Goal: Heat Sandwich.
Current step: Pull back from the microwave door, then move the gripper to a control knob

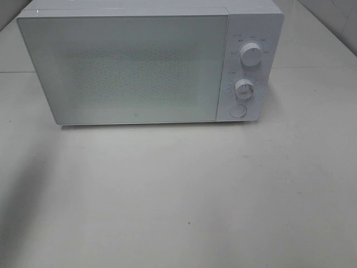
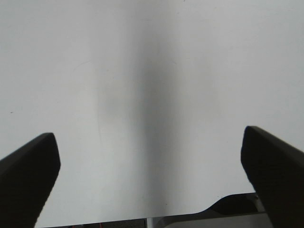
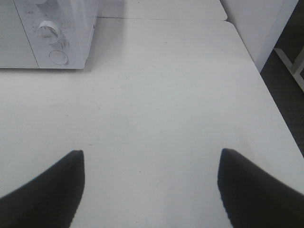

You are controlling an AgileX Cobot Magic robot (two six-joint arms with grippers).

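Jaws of both stand spread wide, holding nothing: left gripper (image 2: 148,135) and right gripper (image 3: 150,153) hover over the white table (image 1: 178,195). Microwave (image 1: 134,67), door shut, sits at 12 o'clock. Where the sandwich is, I cannot tell.

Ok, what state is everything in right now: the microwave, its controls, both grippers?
Microwave door: shut.
Upper knob: setting too small to read.
Lower knob: setting too small to read.
Left gripper: open, empty, above the table.
Right gripper: open, empty, above the table.
Sandwich: not in any view.
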